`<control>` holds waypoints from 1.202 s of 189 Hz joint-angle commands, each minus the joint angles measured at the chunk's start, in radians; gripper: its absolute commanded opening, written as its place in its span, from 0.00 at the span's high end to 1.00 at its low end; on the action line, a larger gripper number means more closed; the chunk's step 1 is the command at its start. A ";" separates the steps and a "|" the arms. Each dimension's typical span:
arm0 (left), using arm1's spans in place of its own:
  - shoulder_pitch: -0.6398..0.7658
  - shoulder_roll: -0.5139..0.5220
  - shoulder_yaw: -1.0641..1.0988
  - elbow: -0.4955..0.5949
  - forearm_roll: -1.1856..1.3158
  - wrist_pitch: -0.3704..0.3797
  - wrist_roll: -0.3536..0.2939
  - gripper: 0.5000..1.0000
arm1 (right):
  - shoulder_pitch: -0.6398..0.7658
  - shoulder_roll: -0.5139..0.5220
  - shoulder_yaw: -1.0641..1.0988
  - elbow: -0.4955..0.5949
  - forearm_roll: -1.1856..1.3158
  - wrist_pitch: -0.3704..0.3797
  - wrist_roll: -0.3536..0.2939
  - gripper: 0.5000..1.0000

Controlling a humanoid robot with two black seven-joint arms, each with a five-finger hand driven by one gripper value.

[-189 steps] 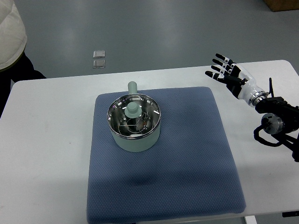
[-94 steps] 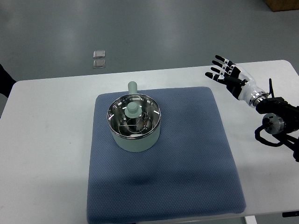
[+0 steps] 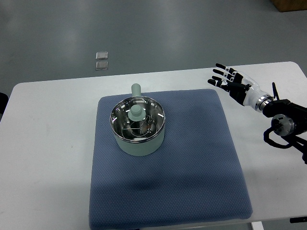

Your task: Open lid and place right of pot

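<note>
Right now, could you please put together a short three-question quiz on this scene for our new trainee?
1. True or false: the glass lid sits closed on the pale green pot.
2. Multiple choice: where is the right hand? A) gripping the lid knob; B) fingers spread, near the far right corner of the blue mat, holding nothing; C) resting inside the pot.
3. Fill in: the pot's handle points toward the ____ edge of the white table.

Key: 1 true. 2 B. 3 far (away from the robot).
</note>
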 commanded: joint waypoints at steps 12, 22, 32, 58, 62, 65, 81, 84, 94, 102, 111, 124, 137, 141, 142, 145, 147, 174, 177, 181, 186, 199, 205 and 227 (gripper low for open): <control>0.000 0.000 0.000 0.000 0.000 0.000 0.000 0.00 | -0.003 0.000 0.003 0.000 -0.002 -0.002 0.007 0.14; 0.000 0.000 0.000 0.000 0.000 0.000 0.000 0.00 | -0.003 0.000 0.005 0.000 -0.002 -0.002 0.009 0.14; 0.000 0.000 0.000 0.000 0.000 0.000 0.000 0.00 | -0.003 0.000 0.006 0.000 -0.002 -0.002 0.010 0.14; 0.000 0.000 0.000 0.000 0.000 0.000 0.000 0.00 | -0.001 -0.001 0.008 0.000 -0.002 -0.003 0.012 0.14; 0.000 0.000 0.000 0.000 0.000 0.000 0.000 0.00 | -0.001 -0.001 0.009 0.000 -0.002 -0.003 0.013 0.14; 0.000 0.000 0.000 0.000 0.000 0.000 0.000 0.00 | -0.001 -0.001 0.009 0.000 -0.002 -0.003 0.013 0.14; 0.000 0.000 0.000 0.000 0.000 0.000 0.000 0.00 | 0.000 -0.001 0.009 0.001 -0.002 -0.002 0.015 0.14; 0.000 0.000 0.000 0.000 0.000 0.000 0.000 0.00 | 0.003 -0.003 0.009 0.001 -0.002 -0.002 0.015 0.14; 0.000 0.000 0.000 0.000 0.000 0.000 0.000 0.00 | 0.005 -0.005 0.009 0.003 -0.002 -0.003 0.015 0.14; 0.000 0.000 0.000 0.000 0.000 0.000 0.000 0.00 | 0.005 -0.005 0.009 0.003 -0.002 -0.003 0.015 0.14; 0.000 0.000 0.000 0.000 0.000 0.000 0.000 0.00 | 0.007 -0.014 0.009 0.003 -0.002 -0.003 0.015 0.14; 0.000 0.000 0.000 0.000 0.000 0.000 0.000 0.00 | 0.007 -0.015 0.011 0.005 -0.002 -0.005 0.015 0.14; 0.000 0.000 0.000 0.000 0.000 0.000 0.000 0.00 | 0.007 -0.015 0.016 0.005 -0.002 -0.006 0.015 0.14; 0.000 0.000 0.000 0.000 0.000 0.000 0.000 0.00 | 0.008 -0.015 0.016 0.005 -0.003 -0.006 0.015 0.14; 0.000 0.000 0.000 0.000 0.000 0.000 0.000 0.00 | 0.008 -0.017 0.016 0.005 -0.003 -0.005 0.015 0.14; 0.000 0.000 0.000 0.000 0.000 0.000 0.000 0.00 | 0.008 -0.017 0.016 0.005 -0.002 -0.005 0.015 0.14; 0.000 0.000 0.000 0.000 0.000 0.000 0.000 0.00 | 0.008 -0.017 0.016 0.005 -0.003 -0.005 0.015 0.14; 0.000 0.000 0.000 0.000 0.000 0.000 0.000 0.00 | 0.026 -0.032 0.014 0.008 -0.007 -0.005 0.015 0.14; 0.000 0.000 0.000 0.000 0.000 0.000 0.000 0.00 | 0.028 -0.034 0.014 0.009 -0.008 -0.005 0.015 0.14; 0.000 0.000 0.000 0.000 0.000 0.000 0.000 0.00 | 0.030 -0.035 0.014 0.011 -0.011 -0.005 0.015 0.14; 0.000 0.000 0.000 0.000 0.000 0.000 0.000 0.00 | 0.033 -0.037 0.014 0.011 -0.017 -0.005 0.015 0.14; 0.000 0.000 0.000 0.000 0.000 0.000 0.000 0.00 | 0.048 -0.038 0.013 0.014 -0.054 -0.005 0.015 0.14; 0.000 0.000 0.000 0.000 0.000 0.000 0.000 0.00 | 0.048 -0.038 0.013 0.014 -0.054 -0.005 0.015 0.14; 0.000 0.000 0.000 0.000 0.000 0.000 0.000 0.00 | 0.069 -0.051 0.013 0.020 -0.166 -0.003 0.016 0.14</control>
